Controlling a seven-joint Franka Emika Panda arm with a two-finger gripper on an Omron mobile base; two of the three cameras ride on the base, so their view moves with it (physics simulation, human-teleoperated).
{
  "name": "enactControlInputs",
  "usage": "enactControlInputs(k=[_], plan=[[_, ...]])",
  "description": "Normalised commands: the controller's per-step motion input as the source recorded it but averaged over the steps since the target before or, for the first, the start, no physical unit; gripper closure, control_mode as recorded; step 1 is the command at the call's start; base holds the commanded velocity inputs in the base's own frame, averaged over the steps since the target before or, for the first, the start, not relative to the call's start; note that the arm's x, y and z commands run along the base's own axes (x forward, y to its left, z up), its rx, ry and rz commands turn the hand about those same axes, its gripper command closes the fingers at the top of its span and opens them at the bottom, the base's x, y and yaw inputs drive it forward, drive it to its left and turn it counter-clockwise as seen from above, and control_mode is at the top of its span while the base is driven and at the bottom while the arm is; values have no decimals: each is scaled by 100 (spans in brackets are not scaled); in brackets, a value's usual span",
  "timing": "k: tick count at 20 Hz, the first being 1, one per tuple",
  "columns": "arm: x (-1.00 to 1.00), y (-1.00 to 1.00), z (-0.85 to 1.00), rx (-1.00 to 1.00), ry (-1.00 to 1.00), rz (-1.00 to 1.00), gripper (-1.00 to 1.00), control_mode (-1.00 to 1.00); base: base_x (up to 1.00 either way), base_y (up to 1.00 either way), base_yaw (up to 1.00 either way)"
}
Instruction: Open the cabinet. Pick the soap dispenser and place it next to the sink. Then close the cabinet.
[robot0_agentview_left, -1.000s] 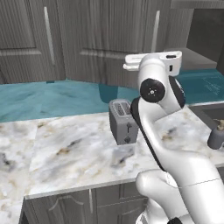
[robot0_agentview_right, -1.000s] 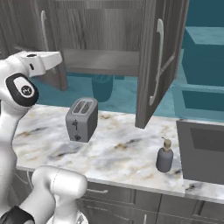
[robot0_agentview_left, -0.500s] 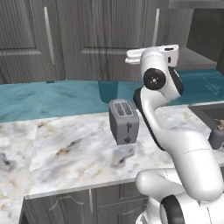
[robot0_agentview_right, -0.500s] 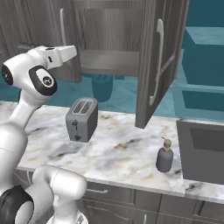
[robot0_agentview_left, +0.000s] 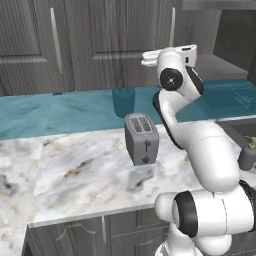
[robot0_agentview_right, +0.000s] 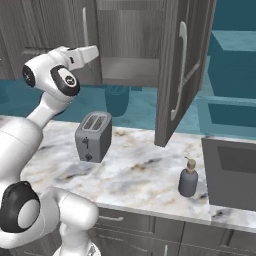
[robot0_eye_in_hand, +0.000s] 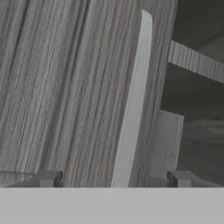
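The cabinet (robot0_agentview_right: 131, 40) hangs above the counter with its right door (robot0_agentview_right: 172, 75) swung out and its left door (robot0_agentview_left: 125, 40) shut. In the hand view my open gripper (robot0_eye_in_hand: 113, 177) faces the left door's silver bar handle (robot0_eye_in_hand: 133, 100), which runs up between the two fingertips without touching them; the dark cabinet inside shows to its right. From the base views the gripper (robot0_agentview_right: 95, 50) (robot0_agentview_left: 146, 59) is held high, close in front of that door. The soap dispenser (robot0_agentview_right: 188, 179) (robot0_agentview_left: 248, 156) stands upright on the marble just left of the sink (robot0_agentview_right: 232, 172).
A grey two-slot toaster (robot0_agentview_right: 93, 135) (robot0_agentview_left: 141, 137) stands on the marble counter (robot0_agentview_right: 135, 175) below my hand. The open door juts out over the counter between the toaster and the sink. More shut doors (robot0_agentview_left: 30, 45) lie to the left.
My hand has risen and swung in toward the cabinet's shut left door. The jaws have stayed open. The soap dispenser and toaster have not moved.
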Motion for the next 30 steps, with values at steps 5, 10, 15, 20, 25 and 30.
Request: enactControlInputs(k=[5, 10, 15, 20, 25, 30], plan=[[53, 0, 0, 0, 0, 0, -100, -100, 0, 0, 0], [43, 0, 0, 0, 0, 0, -100, -100, 0, 0, 0], [8, 0, 2, 0, 0, 0, -100, -100, 0, 0, 0], [-31, 0, 20, 0, 0, 0, -100, -100, 0, 0, 0], [-64, -1, 38, 0, 0, 0, -100, -100, 0, 0, 0], [-81, -12, 41, 0, 3, 1, -100, -100, 0, 0, 0]])
